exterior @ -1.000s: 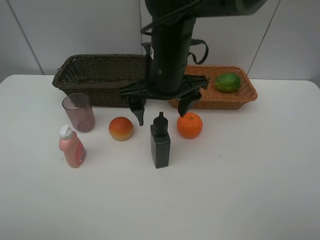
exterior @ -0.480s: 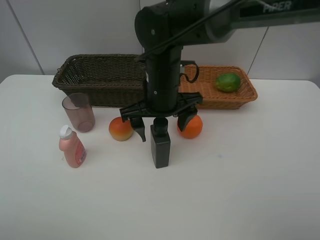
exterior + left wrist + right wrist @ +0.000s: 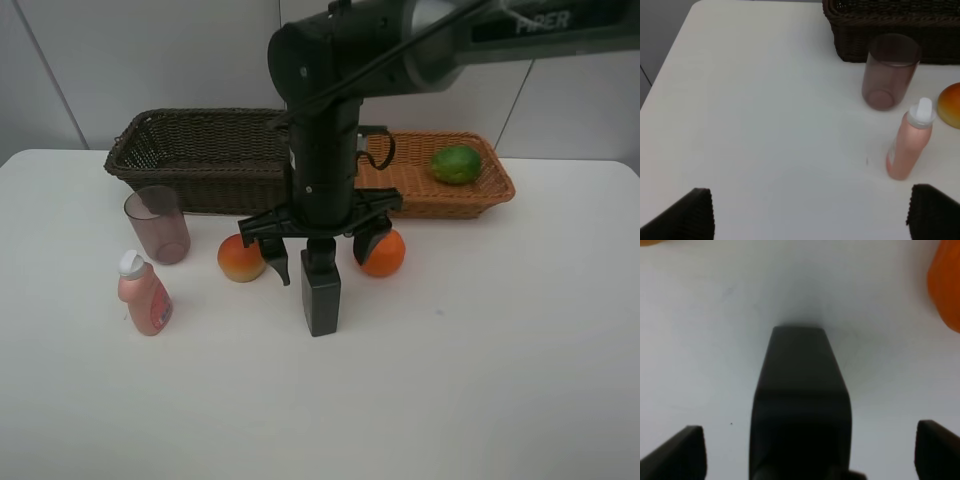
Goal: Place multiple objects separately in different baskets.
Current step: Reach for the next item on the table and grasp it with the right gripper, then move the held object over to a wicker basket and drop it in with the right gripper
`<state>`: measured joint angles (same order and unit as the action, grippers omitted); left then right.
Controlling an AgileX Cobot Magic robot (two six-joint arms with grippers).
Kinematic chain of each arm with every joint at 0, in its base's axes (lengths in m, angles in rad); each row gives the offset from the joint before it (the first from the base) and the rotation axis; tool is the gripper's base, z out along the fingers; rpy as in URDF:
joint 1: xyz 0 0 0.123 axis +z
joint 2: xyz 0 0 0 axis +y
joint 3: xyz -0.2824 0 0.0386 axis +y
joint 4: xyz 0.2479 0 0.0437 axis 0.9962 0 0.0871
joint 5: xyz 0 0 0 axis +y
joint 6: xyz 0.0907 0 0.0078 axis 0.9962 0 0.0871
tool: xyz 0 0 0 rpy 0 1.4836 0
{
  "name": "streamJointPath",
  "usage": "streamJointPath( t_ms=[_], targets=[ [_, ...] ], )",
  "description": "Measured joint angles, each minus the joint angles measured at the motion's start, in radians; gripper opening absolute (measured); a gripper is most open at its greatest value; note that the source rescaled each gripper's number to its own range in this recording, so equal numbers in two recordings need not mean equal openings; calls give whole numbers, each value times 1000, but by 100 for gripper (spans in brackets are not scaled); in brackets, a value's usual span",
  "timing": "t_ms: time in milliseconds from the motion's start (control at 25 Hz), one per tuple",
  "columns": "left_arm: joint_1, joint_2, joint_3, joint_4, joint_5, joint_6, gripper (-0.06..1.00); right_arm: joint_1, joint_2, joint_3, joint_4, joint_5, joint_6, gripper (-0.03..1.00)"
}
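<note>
Lowered since a second ago, right gripper straddles the upright black rectangular bottle, jaws spread.

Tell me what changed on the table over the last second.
The right claw came down from above the black bottle and now straddles its neck, jaws open, nothing gripped. The orange, peach, cup, pink bottle and brown basket stayed put, as did the green fruit in the tan basket.
</note>
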<state>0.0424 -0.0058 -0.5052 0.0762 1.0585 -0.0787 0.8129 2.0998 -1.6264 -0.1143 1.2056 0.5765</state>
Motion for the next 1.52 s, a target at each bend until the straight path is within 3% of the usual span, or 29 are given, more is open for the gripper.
streamJointPath(
  t_ms=[560, 640, 720, 800, 880, 1520],
  targets=[
    [0, 0, 0, 1, 0, 0, 100, 0, 54, 0, 0, -22, -19, 81],
    [0, 0, 0, 1, 0, 0, 100, 0, 54, 0, 0, -23, -21, 71],
    [0, 0, 0, 1, 0, 0, 100, 0, 54, 0, 0, -24, -23, 55],
    [0, 0, 0, 1, 0, 0, 100, 0, 54, 0, 0, -26, -23, 32],
    [0, 0, 0, 1, 0, 0, 100, 0, 54, 0, 3, -27, -23, 0],
    [0, 0, 0, 1, 0, 0, 100, 0, 54, 0, 2, -29, -45, 1]
  ],
)
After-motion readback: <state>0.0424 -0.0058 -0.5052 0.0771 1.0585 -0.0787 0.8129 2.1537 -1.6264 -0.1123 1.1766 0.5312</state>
